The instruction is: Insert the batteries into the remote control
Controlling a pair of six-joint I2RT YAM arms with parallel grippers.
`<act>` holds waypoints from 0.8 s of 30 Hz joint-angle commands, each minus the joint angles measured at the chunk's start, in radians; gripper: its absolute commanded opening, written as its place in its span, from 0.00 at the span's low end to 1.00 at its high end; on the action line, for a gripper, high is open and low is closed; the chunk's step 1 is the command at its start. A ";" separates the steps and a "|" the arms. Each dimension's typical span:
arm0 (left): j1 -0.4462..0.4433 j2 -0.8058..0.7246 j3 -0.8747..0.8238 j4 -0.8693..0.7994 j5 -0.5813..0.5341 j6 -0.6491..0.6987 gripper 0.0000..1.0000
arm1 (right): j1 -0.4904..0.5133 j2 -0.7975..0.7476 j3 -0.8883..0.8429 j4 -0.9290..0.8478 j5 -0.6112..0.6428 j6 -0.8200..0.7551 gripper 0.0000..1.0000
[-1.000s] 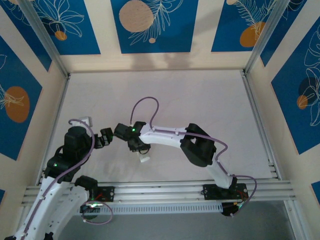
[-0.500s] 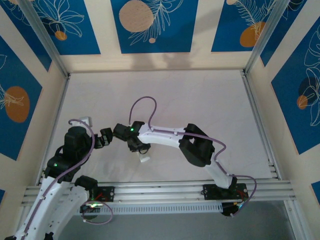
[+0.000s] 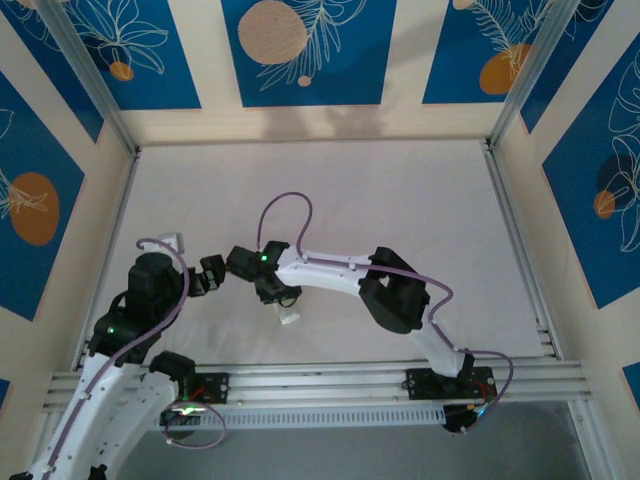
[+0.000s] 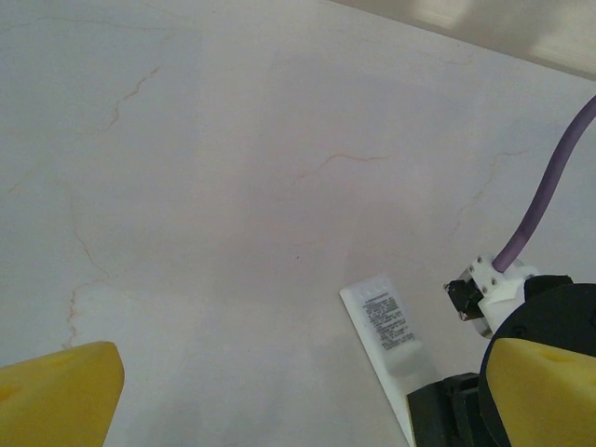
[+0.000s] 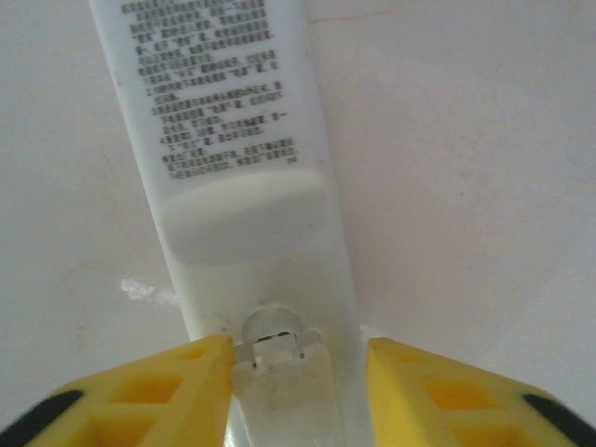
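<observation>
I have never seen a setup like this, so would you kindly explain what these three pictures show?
Two white-and-black robot arms stand side by side at the near edge of a pale table. The overhead picture shows both: the left arm, and the right arm stretched leftward. The other two pictures come from wrist cameras, so the yellow fingers are each arm's tool. The left tool hangs wide open, holding nothing. The right tool straddles one end of a slim white plastic remote control, lying printed back up; whether it grips is unclear. A small plastic cover latch sits in that end.
</observation>
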 commanded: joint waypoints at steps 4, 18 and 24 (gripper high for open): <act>0.009 0.000 -0.013 0.015 0.017 -0.002 1.00 | 0.011 -0.112 -0.032 0.057 0.004 0.005 0.23; 0.008 0.003 -0.007 0.014 0.017 -0.002 1.00 | 0.012 -0.079 -0.035 0.096 -0.075 -0.031 0.25; 0.009 0.009 -0.017 0.024 0.031 -0.007 1.00 | 0.007 -0.176 -0.092 0.089 -0.011 0.054 0.34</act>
